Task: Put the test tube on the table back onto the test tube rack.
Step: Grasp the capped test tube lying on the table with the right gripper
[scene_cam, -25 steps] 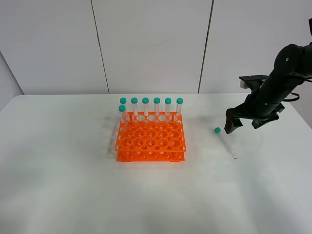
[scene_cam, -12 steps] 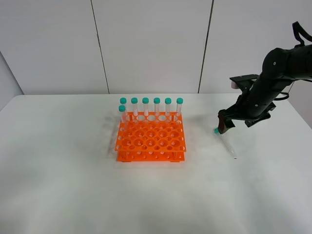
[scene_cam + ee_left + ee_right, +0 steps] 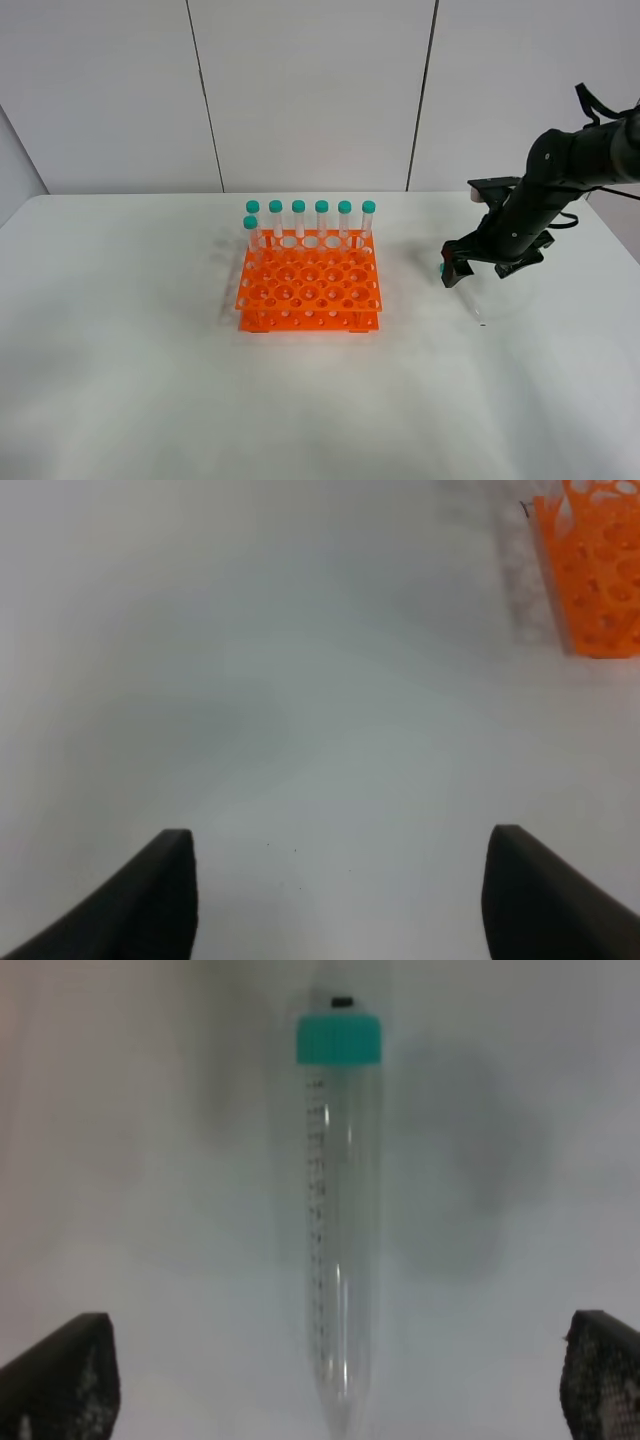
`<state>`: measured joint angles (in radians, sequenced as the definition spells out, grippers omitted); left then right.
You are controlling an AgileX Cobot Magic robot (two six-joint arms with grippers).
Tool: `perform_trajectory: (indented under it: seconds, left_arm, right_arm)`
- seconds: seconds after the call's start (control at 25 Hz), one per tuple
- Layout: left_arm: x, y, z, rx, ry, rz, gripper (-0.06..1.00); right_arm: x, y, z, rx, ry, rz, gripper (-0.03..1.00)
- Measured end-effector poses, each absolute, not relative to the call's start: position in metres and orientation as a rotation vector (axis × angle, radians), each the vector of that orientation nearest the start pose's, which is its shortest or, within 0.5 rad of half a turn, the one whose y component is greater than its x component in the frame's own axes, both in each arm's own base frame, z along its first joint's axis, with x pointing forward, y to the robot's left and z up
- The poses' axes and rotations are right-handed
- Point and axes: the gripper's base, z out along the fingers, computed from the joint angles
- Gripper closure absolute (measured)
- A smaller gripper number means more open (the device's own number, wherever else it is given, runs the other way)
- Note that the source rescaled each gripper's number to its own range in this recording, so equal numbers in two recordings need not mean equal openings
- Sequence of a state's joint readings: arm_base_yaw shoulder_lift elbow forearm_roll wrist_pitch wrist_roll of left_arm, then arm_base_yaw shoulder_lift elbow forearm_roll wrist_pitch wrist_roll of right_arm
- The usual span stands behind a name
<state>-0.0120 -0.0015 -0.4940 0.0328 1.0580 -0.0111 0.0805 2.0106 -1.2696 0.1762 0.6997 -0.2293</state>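
Observation:
The test tube [image 3: 472, 303] lies flat on the white table [image 3: 150, 390], to the right of the orange test tube rack [image 3: 308, 282]. My right gripper [image 3: 455, 272] hangs over the tube's teal cap end and hides most of the cap in the high view. In the right wrist view the tube [image 3: 340, 1230] lies lengthwise between the wide-open fingers [image 3: 60, 1380], with the cap [image 3: 339, 1040] at the far end; the right gripper [image 3: 335, 1370] is empty. My left gripper [image 3: 340, 900] is open and empty above bare table; it is out of the high view.
Several identical teal-capped tubes [image 3: 310, 222] stand upright in the rack's back row, with one more in the second row at the left. The rack's other holes hold nothing. A corner of the rack [image 3: 595, 570] shows in the left wrist view.
My right gripper has moved left and down, from right of the tube to right over its cap end. The tube and the rack have not moved.

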Motion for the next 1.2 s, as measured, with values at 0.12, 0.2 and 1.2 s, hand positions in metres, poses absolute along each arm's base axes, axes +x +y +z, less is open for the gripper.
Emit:
perform_trajectory:
  seconds: [0.12, 0.2, 1.2]
  left_arm:
    - [-0.004, 0.003, 0.276, 0.000, 2.046, 0.025, 0.09]
    - [-0.004, 0.003, 0.276, 0.000, 2.046, 0.025, 0.09]
    - [-0.004, 0.003, 0.276, -0.001, 2.046, 0.024, 0.09]
  right_arm:
    - [0.389, 0.041, 0.127, -0.264, 2.905, 0.158, 0.01]
    - [0.390, 0.041, 0.118, -0.262, 2.918, 0.157, 0.01]
    - [0.391, 0.041, 0.110, -0.305, 2.959, 0.155, 0.95]
